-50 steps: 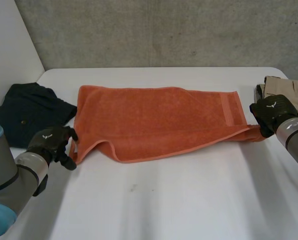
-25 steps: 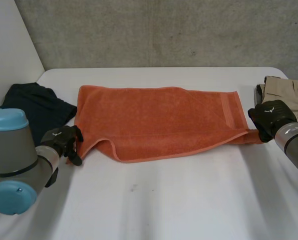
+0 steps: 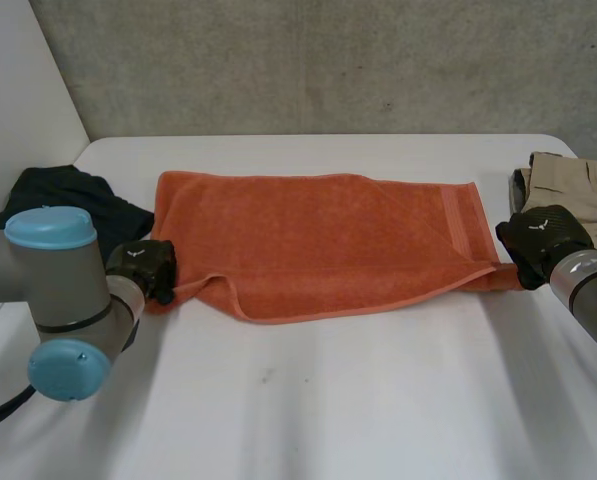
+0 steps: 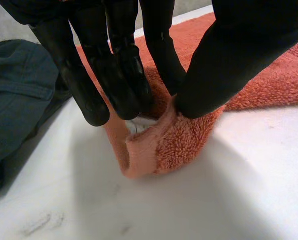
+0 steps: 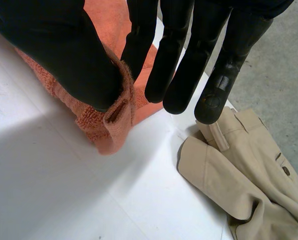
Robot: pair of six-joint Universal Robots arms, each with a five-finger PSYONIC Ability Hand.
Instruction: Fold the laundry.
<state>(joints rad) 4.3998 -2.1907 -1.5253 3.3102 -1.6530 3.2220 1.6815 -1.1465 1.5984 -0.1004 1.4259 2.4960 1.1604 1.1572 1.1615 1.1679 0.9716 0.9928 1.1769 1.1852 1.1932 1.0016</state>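
An orange towel (image 3: 318, 240) lies spread across the middle of the white table (image 3: 328, 400), its near edge partly folded over. My left hand (image 3: 146, 266) is at the towel's near left corner. The left wrist view has that corner (image 4: 158, 145) bunched and pinched between the fingers (image 4: 124, 80) and the thumb (image 4: 228, 60). My right hand (image 3: 541, 238) is at the near right corner. Its thumb (image 5: 64, 55) presses the corner (image 5: 109, 125) against one of the fingers (image 5: 141, 37), lifted slightly off the table.
A dark blue-green garment (image 3: 63, 205) lies crumpled at the table's left edge, just behind my left arm (image 3: 63, 290). Beige trousers (image 3: 578, 185) lie at the right edge, beside my right hand. The near half of the table is bare.
My left arm swung in toward the towel and its hand closed on the near left corner. The right hand kept its hold and shifted slightly.
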